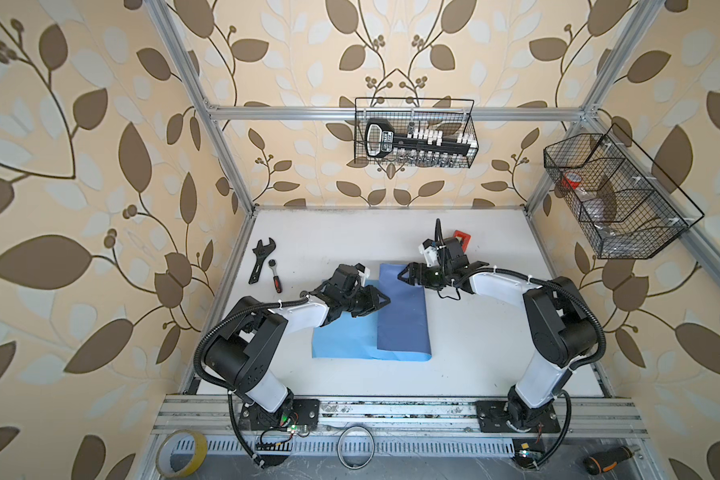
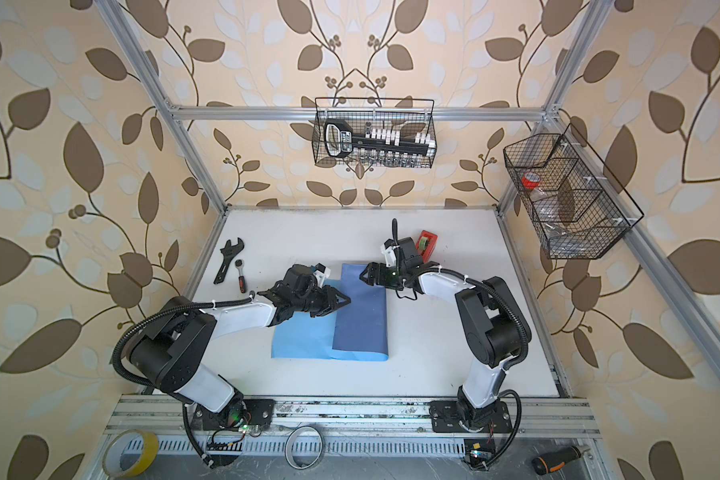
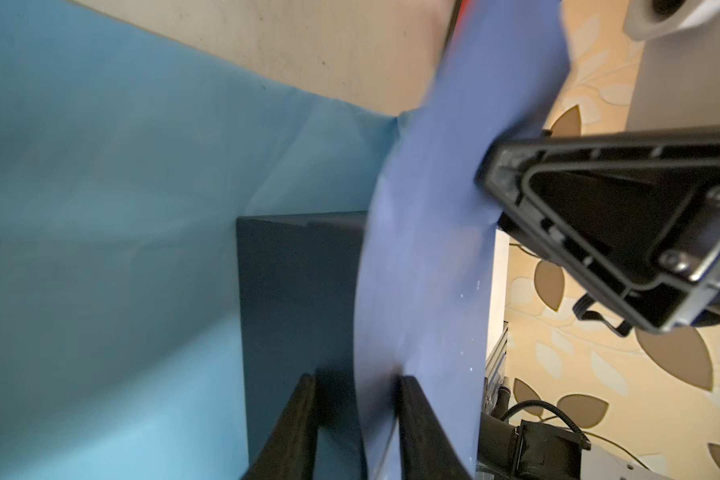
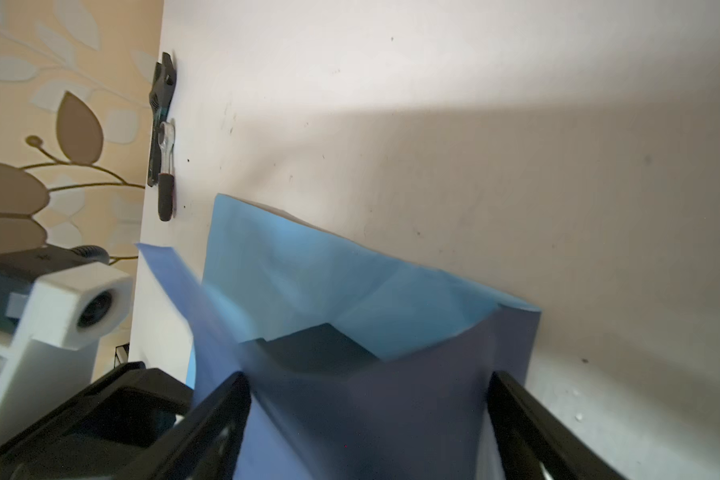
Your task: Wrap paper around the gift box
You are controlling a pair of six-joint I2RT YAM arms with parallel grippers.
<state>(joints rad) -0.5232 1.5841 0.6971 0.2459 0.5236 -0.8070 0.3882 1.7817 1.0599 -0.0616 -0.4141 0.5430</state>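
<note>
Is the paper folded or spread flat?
Folded: the paper has its darker flap turned over the lighter face and the gift box.

The paper [image 1: 402, 316] is sky-blue and slate-blue, the gift box [image 3: 296, 291] dark navy.

On my white table [image 1: 495, 332] lie the folded paper [image 1: 341, 340] in the middle, a wrench [image 1: 260, 259] and ratchet [image 1: 274, 276] far left, and a red dispenser [image 1: 462, 240] behind.

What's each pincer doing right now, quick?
Left pincer: partly closed about the gift box edge and the paper flap; grip cannot be told.
Right pincer: open, holding nothing, jaws wide either side of the paper flap.
</note>
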